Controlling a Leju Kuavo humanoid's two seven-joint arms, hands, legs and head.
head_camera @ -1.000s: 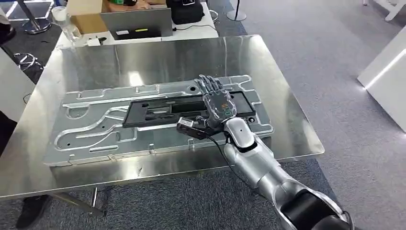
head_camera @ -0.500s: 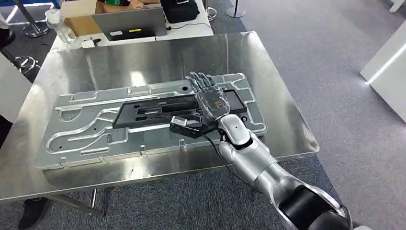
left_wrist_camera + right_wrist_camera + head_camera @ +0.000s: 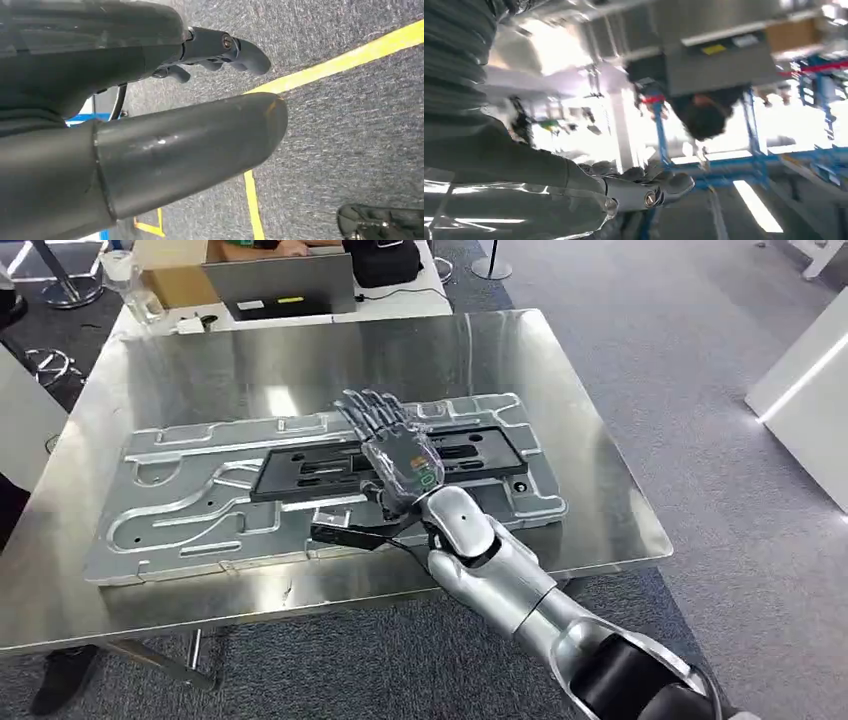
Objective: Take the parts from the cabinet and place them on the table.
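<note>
The right hand, fingers spread, hides part of the black part.

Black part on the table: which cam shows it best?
Head view. The black part lies flat on the big metal plate, its whole length visible except where the right hand covers its middle. The right wrist view is blurred; the left wrist view faces carpet.

- The flat black plastic frame part is covered in its middle by the right hand.
- The large silver machined metal plate is partly hidden under this black part and the hand.
- The grey laptop is just below the top edge in the head view.
- The right wrist view is blurred; the fingers there are not sharp.
</note>
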